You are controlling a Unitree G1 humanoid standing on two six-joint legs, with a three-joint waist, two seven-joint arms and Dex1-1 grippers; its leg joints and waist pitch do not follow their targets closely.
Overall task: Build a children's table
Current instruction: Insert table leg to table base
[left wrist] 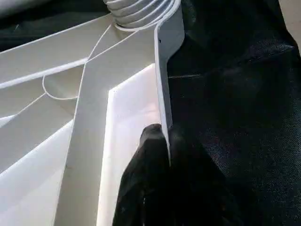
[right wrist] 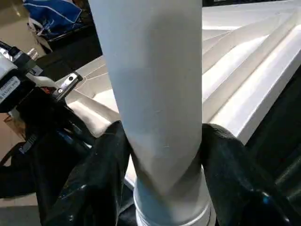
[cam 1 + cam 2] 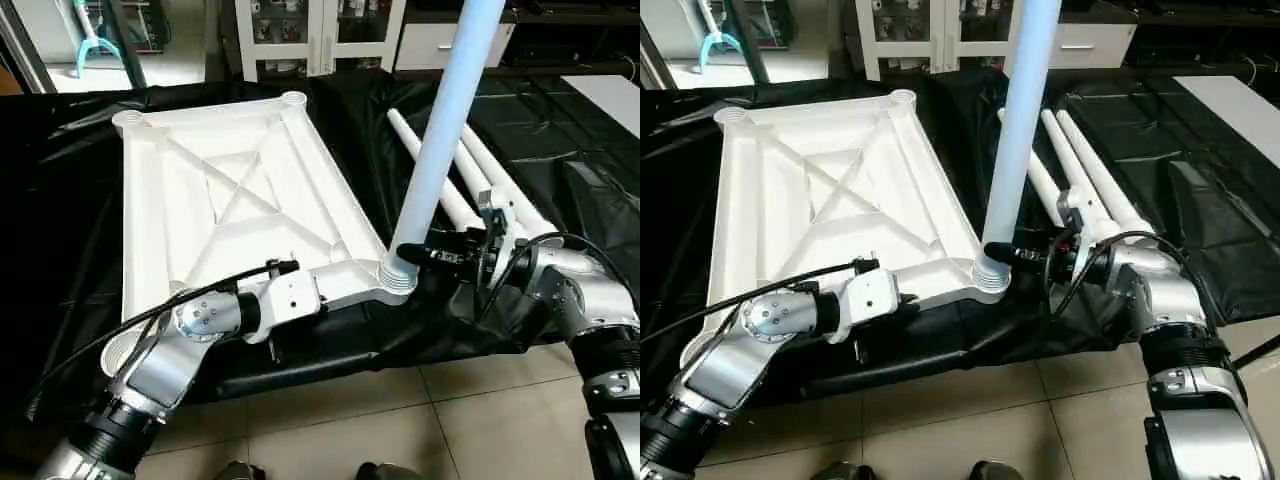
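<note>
We saw the tabletop (image 3: 230, 200) lying upside down on the black sheet (image 3: 560, 150), its long side running away from us. One leg (image 3: 440, 150) stood straight up in the near right corner socket (image 3: 397, 277). Our right gripper (image 2: 160, 155) hugged that leg just above the socket. Our left gripper (image 1: 162, 155) pinched the tabletop's near rim. Three more legs (image 3: 1080, 170) lay flat beside the tabletop, pointing away.

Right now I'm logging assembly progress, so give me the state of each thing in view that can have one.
tabletop: upside down on the black sheet, ribbed underside up.
standing leg: upright in the near corner socket.
spare legs: lying loose on the sheet beside the tabletop.
left hand: shut on the tabletop's near rim.
right hand: fingers on both sides of the standing leg, low on it, against it.
</note>
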